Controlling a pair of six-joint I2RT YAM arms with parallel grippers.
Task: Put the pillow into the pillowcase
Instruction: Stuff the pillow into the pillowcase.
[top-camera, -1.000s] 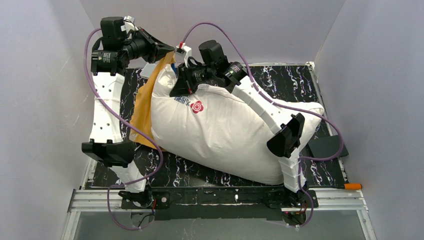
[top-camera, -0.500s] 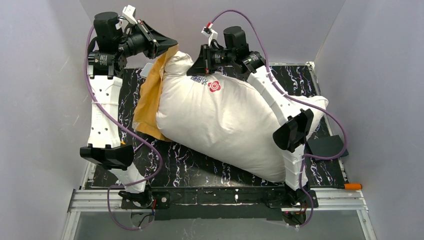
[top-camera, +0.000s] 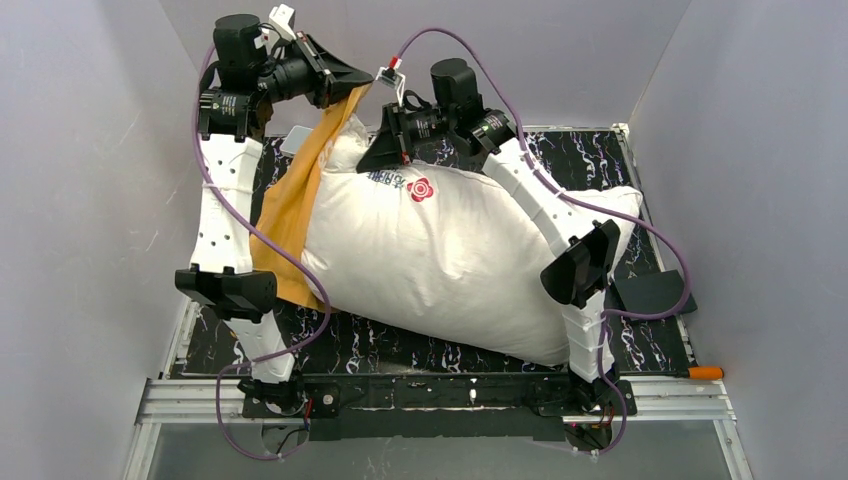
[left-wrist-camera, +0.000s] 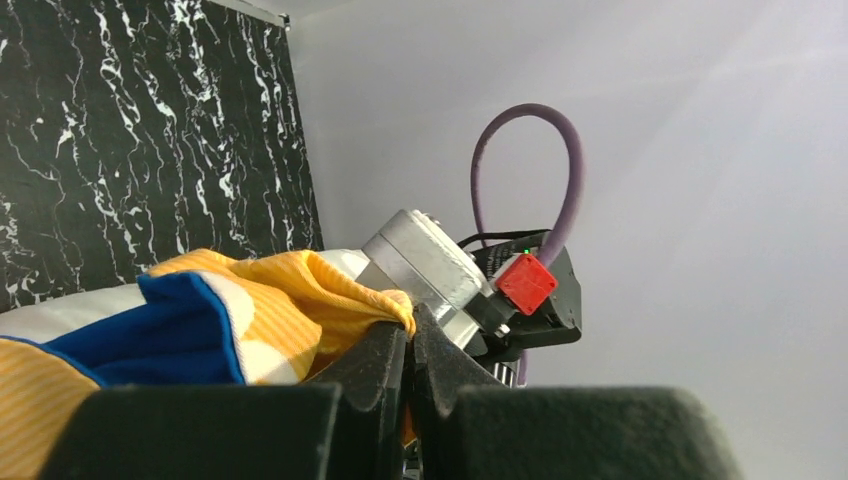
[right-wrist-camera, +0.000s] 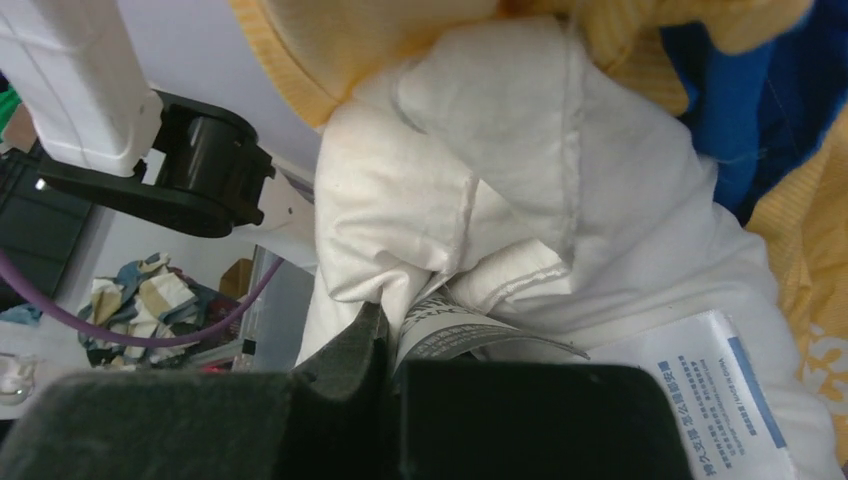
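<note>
Across the worktop (top-camera: 400, 340), the pillow (top-camera: 450, 260) runs far-left to near-right; right claw (right-wrist-camera: 392, 325) pinches its far corner, left claw (left-wrist-camera: 410, 325) the pillowcase (top-camera: 290, 215).

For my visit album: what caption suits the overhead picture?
Left pincer holds up a thin orange-yellow fabric pillowcase; right pincer pinches the far corner of the plump white rectangular pillow.

My left gripper (top-camera: 357, 88) raised at far left, pinching top edge of pillowcase (top-camera: 292, 215); its orange-yellow side hangs down to black marbled table (top-camera: 400, 340). My right gripper (top-camera: 380, 155) clamped on far-left end of pillow (top-camera: 450, 265), just right of pillowcase. Pillow lies diagonally across table, red logo (top-camera: 421, 189) near gripped end. Orange-handled tool (top-camera: 707, 373) at near right edge.
</note>
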